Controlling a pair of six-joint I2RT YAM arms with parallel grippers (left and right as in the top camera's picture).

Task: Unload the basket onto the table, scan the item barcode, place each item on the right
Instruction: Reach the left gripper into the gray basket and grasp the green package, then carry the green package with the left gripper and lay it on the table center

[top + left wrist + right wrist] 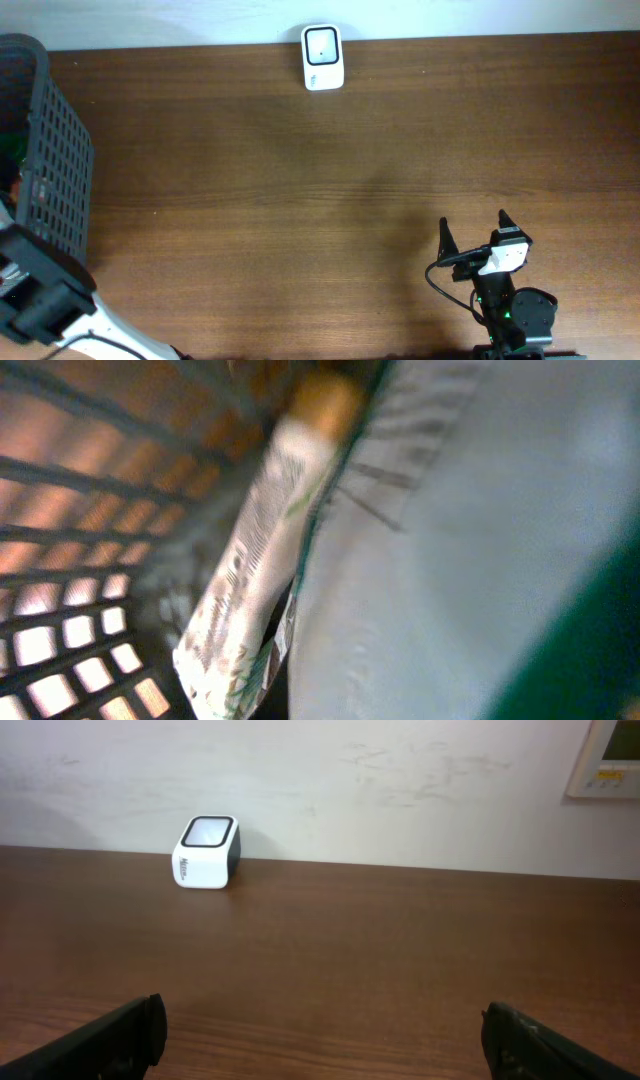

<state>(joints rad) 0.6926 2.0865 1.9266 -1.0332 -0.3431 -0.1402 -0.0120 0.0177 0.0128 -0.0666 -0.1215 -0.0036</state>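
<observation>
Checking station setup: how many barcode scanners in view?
1. The white scanner sits at the far edge of the table, near its middle. Inside of the basket is mostly hidden.

White scanner (322, 57) upright; white printed pkt (245, 590) in basket (60, 170)

Bare brown table (300, 200) lies between the wide-spread right gripper (472, 220) and the white barcode scanner (322, 57) at the far edge by the wall (320, 790); the dark lattice basket (60, 150) blocks the left side, packets (240, 600) crowding its interior.
</observation>
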